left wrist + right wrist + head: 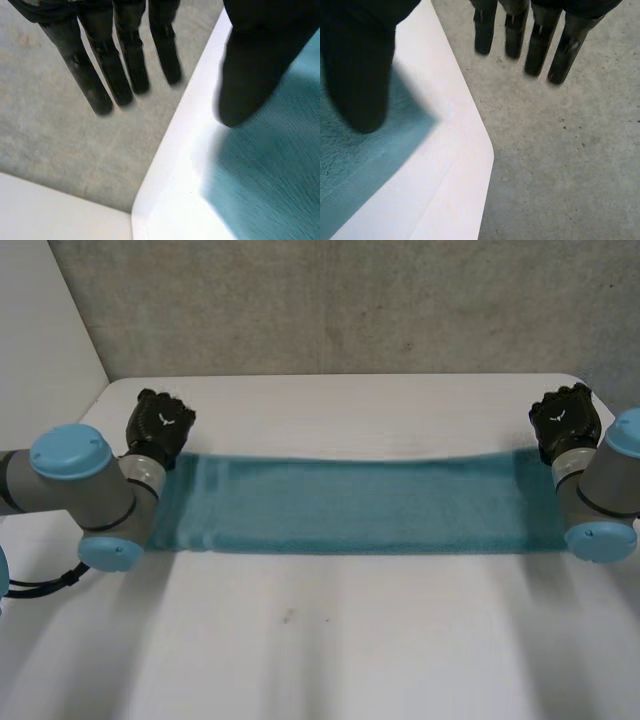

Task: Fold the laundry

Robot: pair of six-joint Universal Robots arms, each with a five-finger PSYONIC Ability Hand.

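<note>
A teal towel (340, 505) lies flat on the white desk (330, 640). It is spread as one long band running from 9 o'clock to 3 o'clock across the middle of the desk. Its far edge dips a little toward the centre, and its near edge runs straight.

The left robot hand (158, 425) sits at the towel's 10 o'clock corner, with the left arm (80, 495) reaching in from 9 o'clock and covering that end of the cloth. The right robot hand (565, 420) sits at the towel's 2 o'clock corner, with the right arm (605, 495) over the 3 o'clock end. Grey floor shows beyond the desk at 12 o'clock.

In the left wrist view the left robot hand is open. Its fingers (107, 75) are straight and spread, reaching past the desk's rounded corner over the grey floor (60, 145) and holding nothing. Its thumb (250, 75) is set well apart from them, above the towel's corner. I cannot tell whether the thumb touches the cloth.

The right wrist view shows the same pose mirrored, with the right robot hand also open. Its straight fingers (540, 45) are out over the floor beyond the desk edge. Its thumb (357, 75) is above the towel's corner, and contact with the cloth is unclear.
</note>
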